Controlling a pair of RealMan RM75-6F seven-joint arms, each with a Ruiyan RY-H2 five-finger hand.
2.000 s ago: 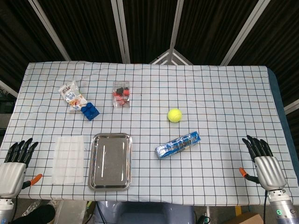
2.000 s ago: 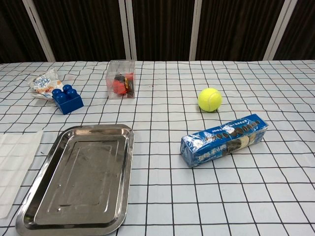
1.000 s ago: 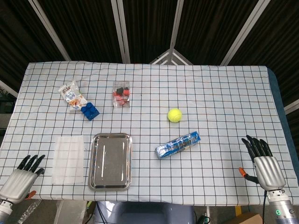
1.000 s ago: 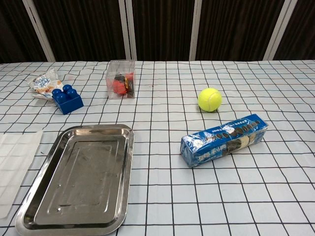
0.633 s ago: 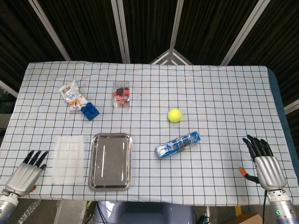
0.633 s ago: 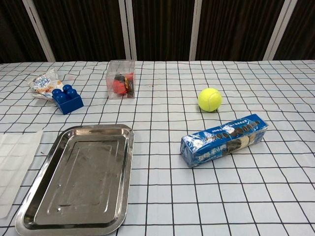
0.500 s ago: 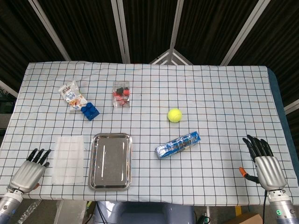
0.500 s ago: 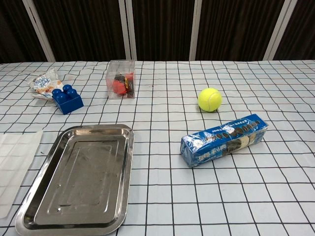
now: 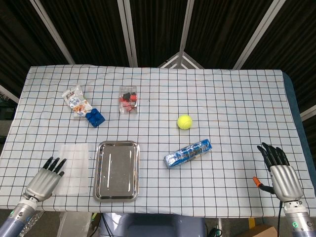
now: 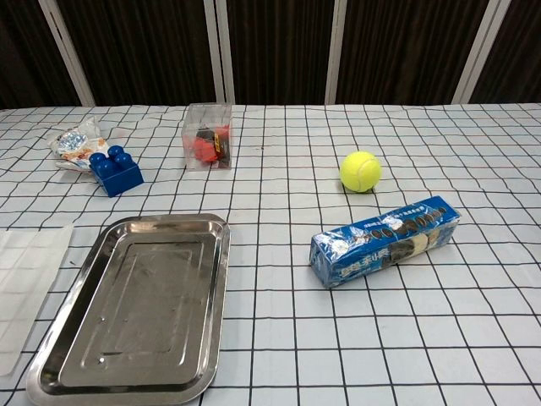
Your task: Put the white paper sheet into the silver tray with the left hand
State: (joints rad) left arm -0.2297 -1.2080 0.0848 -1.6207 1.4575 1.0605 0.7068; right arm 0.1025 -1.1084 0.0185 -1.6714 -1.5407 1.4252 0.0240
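- At the lower left of the head view, your left hand sits flat with its fingers stretched out and a little apart, holding nothing; its dark fingertips reach the left edge of the white paper sheet.
- Just right of that hand, the sheet lies flat on the checked tablecloth, close beside the silver tray but not in it.
- Near the bottom left of the chest view, you see the same tray with nothing inside, and the sheet cut off by the left frame edge.
- Down in the lower right corner of the head view, your right hand hovers with fingers extended and parted, gripping nothing.
- Toward the centre right of the frame lie a blue biscuit pack and, above it, a yellow tennis ball.
- Up in the upper left sit a snack bag, a blue brick touching it, and a clear box further right.
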